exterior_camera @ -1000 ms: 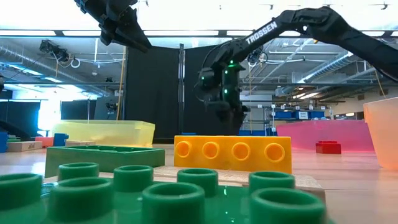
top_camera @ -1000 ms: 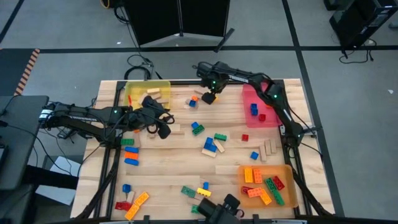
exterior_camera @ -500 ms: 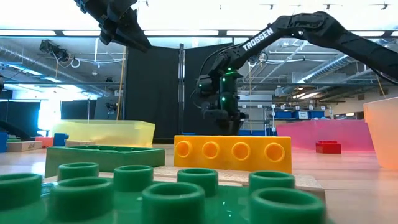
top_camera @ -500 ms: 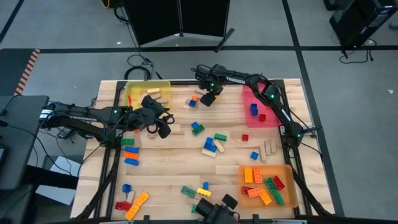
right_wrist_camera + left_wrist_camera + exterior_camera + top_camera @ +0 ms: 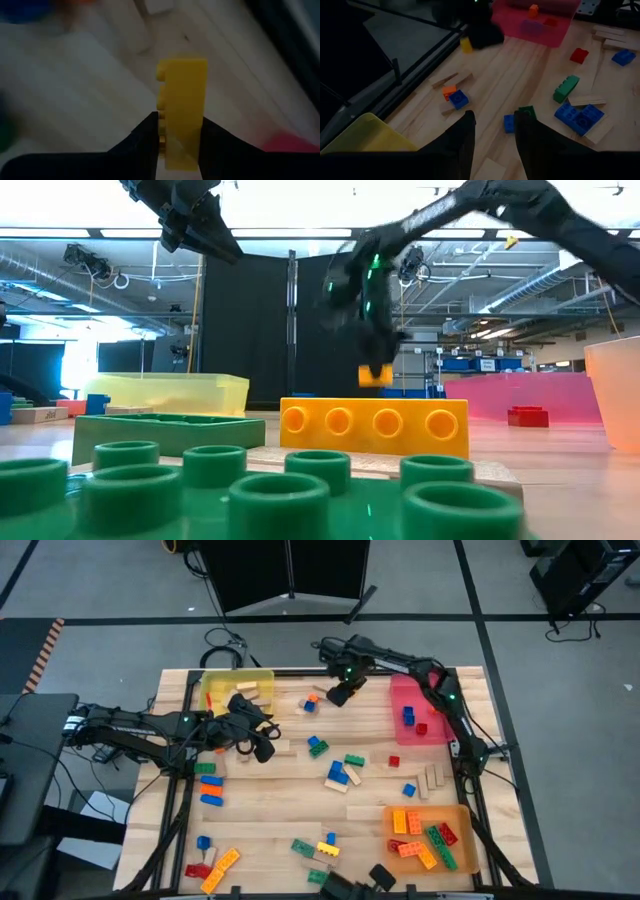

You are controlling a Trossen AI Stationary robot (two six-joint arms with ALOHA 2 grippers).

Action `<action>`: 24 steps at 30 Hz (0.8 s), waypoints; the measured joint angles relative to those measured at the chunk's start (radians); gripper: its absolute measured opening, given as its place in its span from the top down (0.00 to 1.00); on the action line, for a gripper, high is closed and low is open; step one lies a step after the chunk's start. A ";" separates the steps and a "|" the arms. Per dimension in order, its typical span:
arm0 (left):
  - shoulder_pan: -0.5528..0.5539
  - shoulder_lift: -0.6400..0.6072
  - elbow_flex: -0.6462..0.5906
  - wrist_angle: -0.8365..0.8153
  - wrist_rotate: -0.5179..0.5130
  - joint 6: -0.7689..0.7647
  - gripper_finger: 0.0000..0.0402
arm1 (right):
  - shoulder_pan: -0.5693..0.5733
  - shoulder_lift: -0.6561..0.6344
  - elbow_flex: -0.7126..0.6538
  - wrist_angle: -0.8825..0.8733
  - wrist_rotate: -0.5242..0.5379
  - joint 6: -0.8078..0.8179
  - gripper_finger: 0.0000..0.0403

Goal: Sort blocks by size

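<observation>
Above the table's far edge, the right claw (image 5: 177, 131) clamps a small yellow brick (image 5: 181, 105).

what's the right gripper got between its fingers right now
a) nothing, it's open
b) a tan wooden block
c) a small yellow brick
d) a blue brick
c: the right wrist view shows the right gripper shut on a small yellow brick, and the low view shows that brick lifted clear of the table, hanging under the arm.
</observation>
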 joint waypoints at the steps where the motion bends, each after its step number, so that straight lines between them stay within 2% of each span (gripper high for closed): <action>1: 0.000 0.000 0.000 0.000 0.000 0.000 0.65 | 0.010 -0.036 0.000 -0.013 0.000 0.022 0.74; 6: 0.000 0.000 0.000 -0.001 0.005 0.000 0.65 | 0.099 -0.224 0.001 -0.088 0.035 0.158 0.74; 11: 0.000 0.000 0.000 -0.001 0.023 0.000 0.65 | 0.249 -0.410 0.002 -0.177 0.102 0.335 0.74; 18: 0.000 0.000 0.000 -0.001 0.042 0.000 0.65 | 0.546 -0.582 0.000 -0.262 0.213 0.724 0.74; 24: 0.000 0.000 0.000 -0.001 0.050 0.000 0.65 | 0.805 -0.648 -0.095 -0.263 0.262 1.059 0.74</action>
